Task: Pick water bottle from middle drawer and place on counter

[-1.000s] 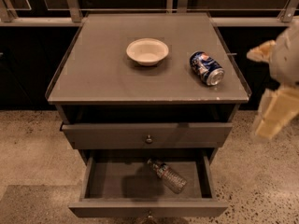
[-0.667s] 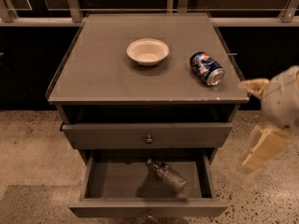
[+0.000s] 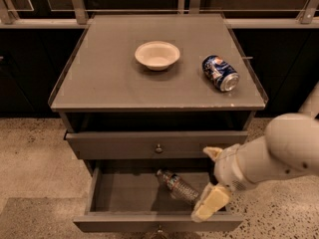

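Note:
The water bottle (image 3: 178, 186) lies on its side in the open middle drawer (image 3: 124, 222), right of centre, its cap end pointing to the back left. My gripper (image 3: 210, 179) hangs over the drawer's right part, just right of the bottle and apart from it. Its two cream fingers are spread: one fingertip (image 3: 213, 152) is up by the upper drawer's front, the other (image 3: 208, 205) is low near the middle drawer's front edge. It holds nothing. The grey counter (image 3: 109, 78) is above.
A white bowl (image 3: 157, 55) and a blue soda can (image 3: 220, 72) lying on its side sit on the counter. The upper knobbed drawer (image 3: 158, 147) is slightly open. My arm (image 3: 279, 153) comes in from the right. Speckled floor surrounds the cabinet.
My arm has come down and to the left, from beside the counter's right edge to over the open middle drawer next to the bottle. The bottle, bowl and can have not moved.

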